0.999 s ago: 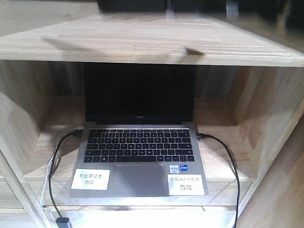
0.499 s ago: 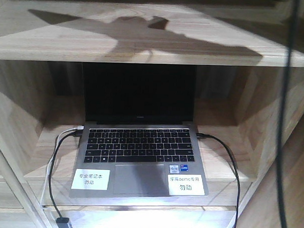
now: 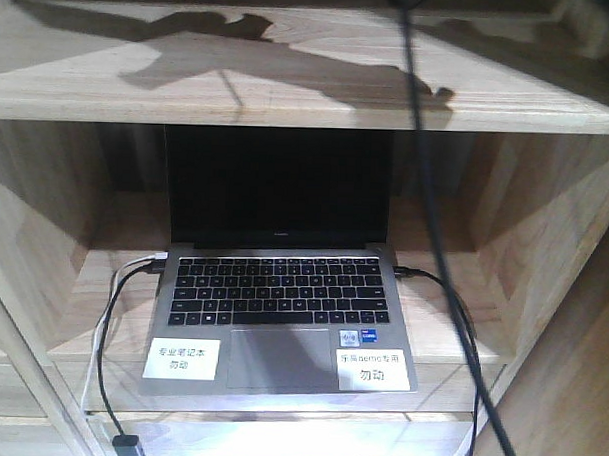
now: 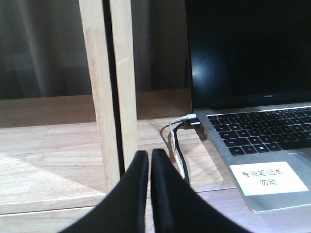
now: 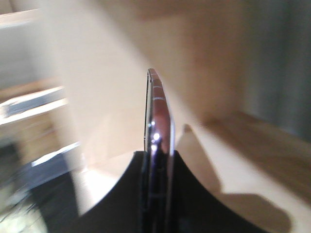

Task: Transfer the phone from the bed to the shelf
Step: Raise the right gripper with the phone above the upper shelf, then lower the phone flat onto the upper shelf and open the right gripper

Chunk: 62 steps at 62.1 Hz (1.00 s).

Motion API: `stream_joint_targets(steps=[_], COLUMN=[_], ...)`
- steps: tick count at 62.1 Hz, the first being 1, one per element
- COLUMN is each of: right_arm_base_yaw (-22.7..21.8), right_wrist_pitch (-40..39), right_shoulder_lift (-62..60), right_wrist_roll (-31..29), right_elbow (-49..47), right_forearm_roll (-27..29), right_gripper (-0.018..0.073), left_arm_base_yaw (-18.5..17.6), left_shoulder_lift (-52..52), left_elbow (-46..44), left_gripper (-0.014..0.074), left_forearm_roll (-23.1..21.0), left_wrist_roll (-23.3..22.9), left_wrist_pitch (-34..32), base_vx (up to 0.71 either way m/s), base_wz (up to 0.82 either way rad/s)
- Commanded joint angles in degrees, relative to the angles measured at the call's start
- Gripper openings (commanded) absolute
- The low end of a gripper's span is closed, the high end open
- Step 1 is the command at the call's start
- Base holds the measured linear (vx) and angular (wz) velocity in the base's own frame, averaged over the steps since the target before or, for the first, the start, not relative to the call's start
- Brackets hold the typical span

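The right pincer [image 5: 158,167] gripped the thin black pink-rimmed phone [image 5: 159,131] edge-on. The left pincer [image 4: 148,160] sat pressed closed, empty, before the pale wooden shelf [image 4: 58,155] near the grey laptop [image 4: 252,145].

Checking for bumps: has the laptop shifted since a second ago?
No. The laptop sits in the same spot on the shelf; only shadows and a dangling cable changed.

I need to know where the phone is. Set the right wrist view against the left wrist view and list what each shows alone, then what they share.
Right wrist only: the phone, edge-on, clamped in the right gripper above a blurred wooden board.
Left wrist only: the left gripper shut on nothing, the laptop, its cables and an upright divider.
Both: pale boards of the shelf.
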Motion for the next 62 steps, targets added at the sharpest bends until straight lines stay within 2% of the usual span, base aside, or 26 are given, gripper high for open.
stream_joint_targets(steps=[1, 43, 55, 62], right_arm_base_yaw=[0.31, 0.21, 0.21, 0.21], right_wrist_pitch=[-4.75, -5.07, -5.29, -5.29], right_shoulder_lift=[-0.88, 6.12, 6.12, 6.12], right_wrist_roll=[-0.21, -0.99, -0.99, -0.99], right_elbow=[-1.99, -1.99, -1.99, -1.99], right_forearm_roll=[2.28, 2.15, 2.15, 2.09], right_gripper=[-0.0001, 0.002, 0.0113, 0.0235], left_arm_base_yaw=[-0.23, -0.23, -0.23, -0.23], left_shoulder_lift=[-0.27, -0.27, -0.27, -0.27], left_elbow=[0.16, 0.16, 0.16, 0.16], left_gripper=[0.0001, 0.0001, 0.0001, 0.0001], left_forearm_roll=[-0.49, -0.49, -0.49, -0.49], left_wrist_roll=[-0.22, -0.22, -0.22, -0.22], left_wrist_pitch=[-4.22, -4.22, -4.22, -4.22], base_vx=[0.0, 0.0, 0.0, 0.0], base_wz=[0.0, 0.0, 0.0, 0.0])
